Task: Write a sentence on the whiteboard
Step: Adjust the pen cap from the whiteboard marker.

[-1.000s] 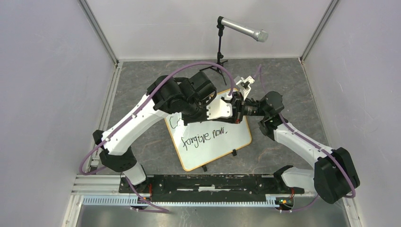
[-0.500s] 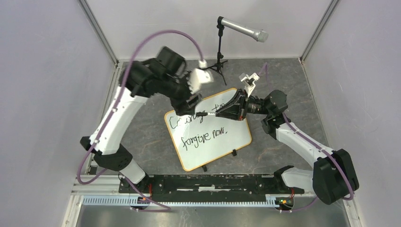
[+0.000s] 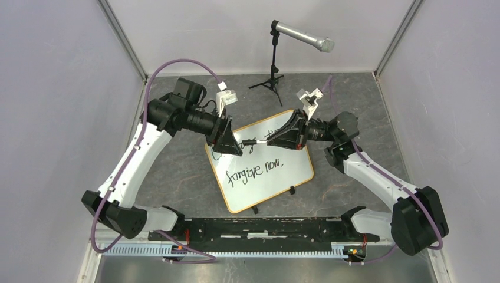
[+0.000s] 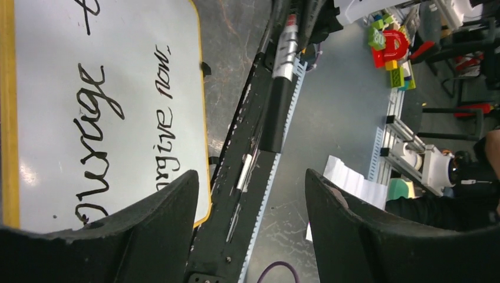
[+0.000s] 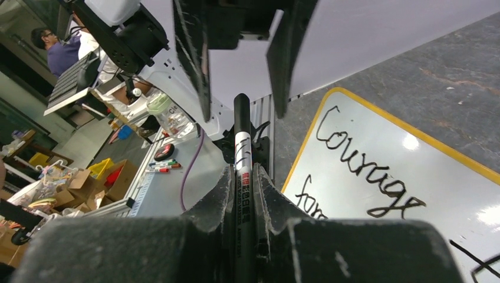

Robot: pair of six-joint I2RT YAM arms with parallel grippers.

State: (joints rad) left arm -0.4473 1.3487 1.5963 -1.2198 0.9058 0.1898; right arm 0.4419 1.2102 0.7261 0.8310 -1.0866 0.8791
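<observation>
Two black cursive lines of the sentence (image 3: 255,171) stood on the glossy white orange-rimmed whiteboard (image 3: 268,191) mid-table; writing judged complete. Right gripper (image 5: 243,171) clamped a black marker pen (image 5: 242,118); left gripper (image 4: 250,175) gaped empty near its tip.

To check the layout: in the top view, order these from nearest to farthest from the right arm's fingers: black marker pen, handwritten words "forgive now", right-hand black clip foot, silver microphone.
1. Black marker pen: held in the right fingers.
2. Black handwritten words "forgive now": on the orange-rimmed whiteboard.
3. Right-hand black clip foot: board's near edge.
4. Silver microphone: far back.
</observation>
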